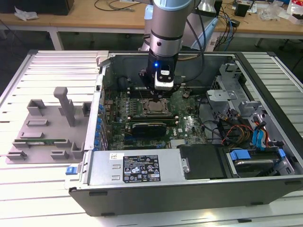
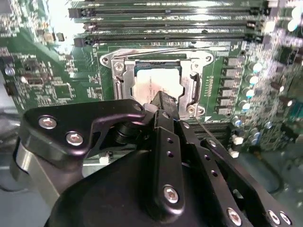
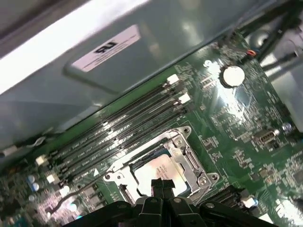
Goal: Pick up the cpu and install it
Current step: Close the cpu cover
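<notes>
Arm: silver-grey robot arm (image 1: 168,28) reaches down into an open dark-grey computer case (image 1: 189,189) that lies on its side on a pale slatted table (image 1: 47,71).
End effector: black linkage gripper (image 1: 163,86) hangs over the middle of the green motherboard (image 1: 189,125), directly above the processor socket.
Finger state: in both wrist views the gripper (image 2: 163,101) (image 3: 163,185) has its tips pressed together into one dark block, with nothing pinched between them.
Cpu: the small flat square cpu with a silvery top (image 1: 154,107) lies flat inside the square metal socket frame (image 2: 196,90) (image 3: 189,161); in both wrist views its top (image 2: 154,82) (image 3: 158,170) faces up, level with the frame.
Gripper to cpu: tips stand over one edge of the chip; contact cannot be told.
Neighbours: long black memory slots (image 2: 165,21) (image 3: 128,125) run parallel just beside the socket; a round silver coin battery (image 3: 232,74) sits well apart on the board.
Outside the case: on the exterior view's left, a grey moulded tray (image 1: 66,101) rests on the table and holds a long narrow green memory stick (image 1: 40,141).
</notes>
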You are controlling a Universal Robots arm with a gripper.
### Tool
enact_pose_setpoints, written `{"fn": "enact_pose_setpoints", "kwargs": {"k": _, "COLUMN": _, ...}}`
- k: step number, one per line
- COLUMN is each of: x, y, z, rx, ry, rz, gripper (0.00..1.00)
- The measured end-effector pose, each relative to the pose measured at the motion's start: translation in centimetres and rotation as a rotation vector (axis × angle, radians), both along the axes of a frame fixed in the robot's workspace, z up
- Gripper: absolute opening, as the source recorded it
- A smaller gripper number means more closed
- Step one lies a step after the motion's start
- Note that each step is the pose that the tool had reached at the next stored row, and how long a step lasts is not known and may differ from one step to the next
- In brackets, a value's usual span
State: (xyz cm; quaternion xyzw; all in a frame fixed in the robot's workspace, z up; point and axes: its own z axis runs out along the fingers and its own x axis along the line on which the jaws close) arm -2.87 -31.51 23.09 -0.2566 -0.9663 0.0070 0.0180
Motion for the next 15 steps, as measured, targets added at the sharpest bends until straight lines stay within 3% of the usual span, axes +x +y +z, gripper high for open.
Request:
{"fn": "enact_pose_setpoints", "kwargs": {"k": 1, "x": 0.0, "y": 0.0, "z": 0.0, "rx": 0.0, "ry": 0.0, "rz": 0.049, "gripper": 0.11}}
{"fn": "enact_pose_setpoints", "kwargs": {"k": 4, "x": 0.0, "y": 0.0, "z": -0.01, "rx": 0.0, "ry": 0.0, "rz": 0.119, "gripper": 0.11}}
{"fn": "enact_pose_setpoints", "kwargs": {"k": 6, "x": 0.0, "y": 0.0, "z": -0.01, "rx": 0.0, "ry": 0.0, "rz": 0.19, "gripper": 0.11}}
{"fn": "enact_pose_setpoints", "kwargs": {"k": 10, "x": 0.0, "y": 0.0, "z": -0.02, "rx": 0.0001, "ry": 0.0, "rz": 0.275, "gripper": 0.11}}
{"fn": "enact_pose_setpoints", "kwargs": {"k": 11, "x": 0.0, "y": 0.0, "z": -0.02, "rx": 0.0, "ry": 0.0, "rz": 0.333, "gripper": 0.11}}
{"fn": "enact_pose_setpoints", "kwargs": {"k": 13, "x": 0.0, "y": 0.0, "z": -0.03, "rx": 0.0, "ry": 0.0, "rz": 0.375, "gripper": 0.11}}
{"fn": "enact_pose_setpoints", "kwargs": {"k": 15, "x": 0.0, "y": 0.0, "z": -0.06, "rx": -0.0001, "ry": 0.0, "rz": 0.463, "gripper": 0.11}}
